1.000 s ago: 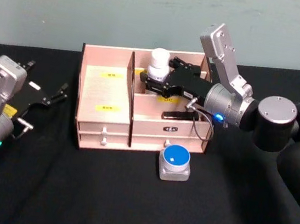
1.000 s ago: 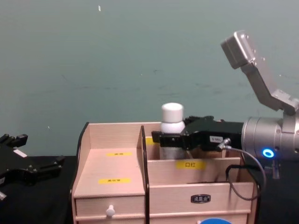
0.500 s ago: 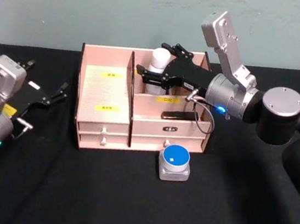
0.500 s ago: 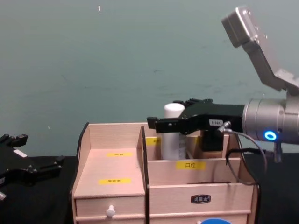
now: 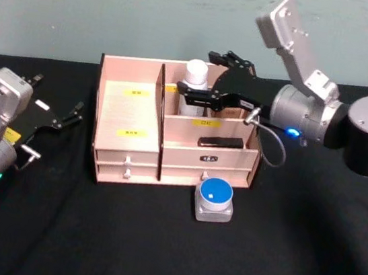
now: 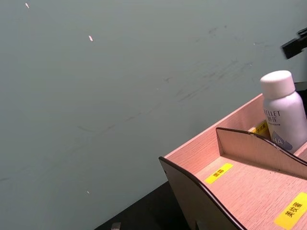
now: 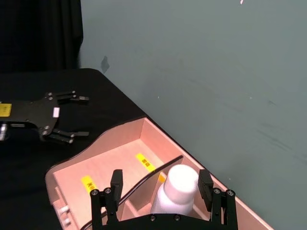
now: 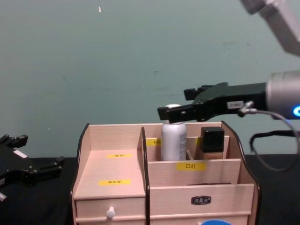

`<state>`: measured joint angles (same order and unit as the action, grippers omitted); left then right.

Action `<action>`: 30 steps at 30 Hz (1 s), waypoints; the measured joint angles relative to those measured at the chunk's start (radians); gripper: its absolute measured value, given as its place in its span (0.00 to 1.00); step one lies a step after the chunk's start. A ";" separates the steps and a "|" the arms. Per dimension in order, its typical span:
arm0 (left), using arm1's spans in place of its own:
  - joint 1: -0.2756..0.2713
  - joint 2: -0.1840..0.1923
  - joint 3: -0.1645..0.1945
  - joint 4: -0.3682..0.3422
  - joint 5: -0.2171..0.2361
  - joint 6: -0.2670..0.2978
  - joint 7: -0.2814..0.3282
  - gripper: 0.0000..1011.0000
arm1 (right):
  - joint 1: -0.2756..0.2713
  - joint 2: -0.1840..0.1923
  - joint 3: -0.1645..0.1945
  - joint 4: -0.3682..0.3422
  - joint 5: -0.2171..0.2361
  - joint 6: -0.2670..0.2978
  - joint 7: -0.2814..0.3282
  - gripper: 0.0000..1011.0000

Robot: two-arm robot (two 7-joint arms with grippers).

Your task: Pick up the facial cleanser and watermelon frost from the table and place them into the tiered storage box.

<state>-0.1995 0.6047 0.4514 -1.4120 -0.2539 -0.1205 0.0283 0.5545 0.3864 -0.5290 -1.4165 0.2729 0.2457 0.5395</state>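
Right gripper (image 8: 172,104): is hovering just above the rear right part of the tiered storage box (image 5: 126,160), with its fingers (image 7: 115,178) spread wide and gripping nothing. In the right wrist view a white cap is sitting between and below them.
Facial cleanser (image 5: 194,86): is standing upright in a rear compartment of the box, just right of the tall divider. The near finger is passing close over its cap, and whether the two are touching cannot be told.
Watermelon frost (image 5: 215,197): a small grey container with a round blue top, is sitting on the black table (image 5: 122,245) just in front of the box's right-hand drawers.
Left gripper (image 7: 84,116): is lying low over the table well to the left of the box, fingers apart and holding nothing.
Other contents: a tan bottle (image 8: 212,144) with a black cap is standing in the rear compartment just right of the cleanser. A flat dark thing (image 5: 220,142) is lying in the tier in front of it.
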 joint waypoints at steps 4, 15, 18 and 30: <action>0.000 0.000 0.000 0.000 0.000 0.000 0.000 1.00 | -0.042 0.050 0.012 -0.100 0.020 0.067 -0.011 0.99; 0.000 0.000 0.000 0.000 0.000 0.000 0.000 1.00 | -0.197 0.165 0.038 -0.324 0.085 0.162 -0.041 0.99; 0.000 0.000 0.000 0.000 0.000 0.000 0.000 1.00 | -0.234 0.187 0.044 -0.359 0.097 0.168 -0.048 0.99; 0.000 0.000 0.000 0.000 0.000 0.000 0.000 1.00 | -0.370 0.271 0.065 -0.440 0.125 0.193 -0.088 0.99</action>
<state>-0.1995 0.6047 0.4514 -1.4120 -0.2539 -0.1205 0.0283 0.1849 0.6574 -0.4642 -1.8570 0.3982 0.4390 0.4513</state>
